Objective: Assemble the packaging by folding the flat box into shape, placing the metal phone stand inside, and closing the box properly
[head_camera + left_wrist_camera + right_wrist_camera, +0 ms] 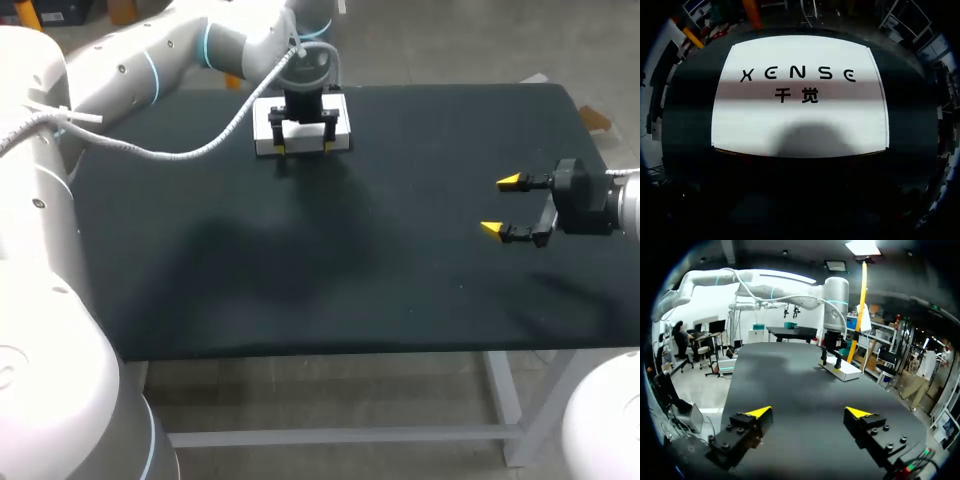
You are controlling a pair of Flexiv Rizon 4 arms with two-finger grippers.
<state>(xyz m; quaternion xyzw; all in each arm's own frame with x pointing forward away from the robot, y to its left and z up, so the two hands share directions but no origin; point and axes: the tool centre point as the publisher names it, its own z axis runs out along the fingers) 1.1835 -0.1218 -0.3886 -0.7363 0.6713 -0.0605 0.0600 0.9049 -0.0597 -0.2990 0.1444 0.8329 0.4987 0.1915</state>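
A white box (302, 133) with black print on its top lies flat at the far middle of the black table (300, 270). My left gripper (303, 148) hangs straight over it, fingers spread wide and pointing down, yellow tips just above the box's near edge. Its own view is filled by the box's top (800, 120), and its fingers do not show there. My right gripper (503, 206) hovers open and empty over the table's right side. From there the box (847, 372) lies far ahead under the left gripper (831, 362). No phone stand shows in any view.
The black cloth covers the whole table, with its right edge (600, 150) close behind my right gripper (809, 412). A white cable (200, 150) hangs from my left arm over the table's far left.
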